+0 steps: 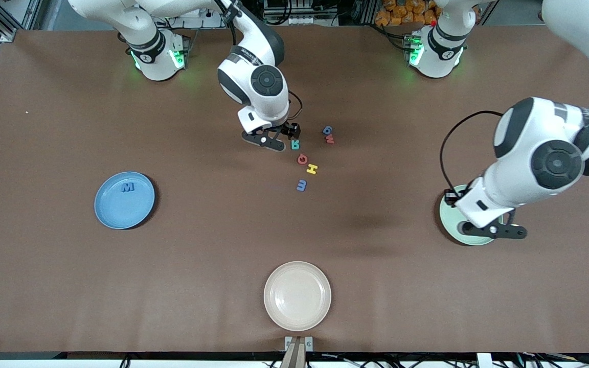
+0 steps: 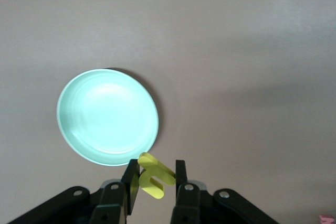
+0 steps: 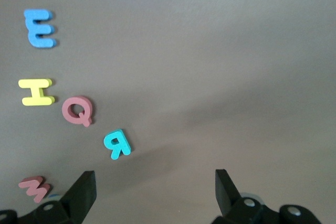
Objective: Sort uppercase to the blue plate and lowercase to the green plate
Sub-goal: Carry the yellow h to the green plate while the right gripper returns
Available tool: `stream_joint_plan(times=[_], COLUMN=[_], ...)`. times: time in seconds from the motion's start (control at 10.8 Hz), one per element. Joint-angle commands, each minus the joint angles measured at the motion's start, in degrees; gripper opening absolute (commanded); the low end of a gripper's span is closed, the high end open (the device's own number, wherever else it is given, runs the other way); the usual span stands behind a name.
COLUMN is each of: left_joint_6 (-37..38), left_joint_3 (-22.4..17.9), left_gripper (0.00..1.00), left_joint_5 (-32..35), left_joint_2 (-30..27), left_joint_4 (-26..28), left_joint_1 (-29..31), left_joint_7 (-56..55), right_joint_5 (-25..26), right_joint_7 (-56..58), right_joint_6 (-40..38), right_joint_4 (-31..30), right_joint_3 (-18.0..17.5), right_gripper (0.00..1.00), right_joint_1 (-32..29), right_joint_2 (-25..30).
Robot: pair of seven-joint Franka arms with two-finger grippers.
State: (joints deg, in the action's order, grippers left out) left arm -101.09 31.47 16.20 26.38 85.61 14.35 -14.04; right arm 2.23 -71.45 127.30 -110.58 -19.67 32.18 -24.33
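I see the smooth round medium-blue plate (image 1: 124, 200) holding a blocky blue M (image 1: 128, 187), and the matching pale mint-green plate (image 2: 107, 117) lies under my left gripper (image 2: 153, 182), which pinches a small yellow lowercase h (image 2: 154, 176). My right gripper (image 3: 155, 190) hangs wide open, holding nothing, just over the teal R (image 3: 117, 144) in the flat foam-like letter row.

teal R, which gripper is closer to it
Right. The right gripper hangs open right beside the teal R. The left gripper is over the green plate, shut on a small yellow h.
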Motion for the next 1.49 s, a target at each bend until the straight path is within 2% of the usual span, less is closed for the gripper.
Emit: stream_joint_plan(times=[0.0,0.28,0.65,0.84,0.93,1.12,1.21,1.3,1.39], left_joint_6=[2.20,3.18,0.28,-5.14,-8.39,-10.09,-10.18,-10.18,-10.18], left_joint_3=[0.17,0.17,0.17,0.08,-0.01,-0.01,-0.01,0.08,0.08], left_gripper=[0.00,0.00,0.00,0.00,0.00,0.00,0.52,0.61,1.00], left_joint_5=[0.41,0.41,0.41,0.41,0.50,0.76,1.72,3.21,4.35], left_joint_2=[-1.07,1.20,2.27,2.88,2.88,4.02,4.29,4.55,4.64], left_joint_4=[1.05,1.58,6.84,10.61,13.07,13.28,13.10,12.92,12.48], left_joint_1=[3.04,6.21,10.17,10.44,11.66,11.84,11.58,11.49,11.14], left_joint_7=[1.56,3.14,3.23,3.23,2.71,2.88,2.88,2.88,3.23], right_joint_5=[2.51,6.64,12.70,14.20,14.12,14.03,14.03,14.03,14.03], right_joint_7=[-4.04,-6.41,-8.88,-8.97,-8.97,-8.97,-8.97,-8.97,-8.97], right_joint_6=[3.99,12.51,14.03,14.21,14.73,16.92,16.93,17.02,17.02], right_joint_4=[-0.16,-0.16,0.37,0.54,0.89,0.90,0.90,0.90,0.98], right_joint_3=[0.16,0.16,0.16,0.16,0.16,0.16,0.07,0.07,0.07], right_gripper=[1.00,1.00,1.00,0.99,0.93,0.83,0.80,0.80,0.79], right_joint_1=[1.56,1.92,2.09,2.09,2.01,2.09,2.09,2.18,2.27], right_joint_2=[-2.20,-7.39,-10.21,-11.09,-11.44,-12.23,-12.49,-12.67,-12.93])
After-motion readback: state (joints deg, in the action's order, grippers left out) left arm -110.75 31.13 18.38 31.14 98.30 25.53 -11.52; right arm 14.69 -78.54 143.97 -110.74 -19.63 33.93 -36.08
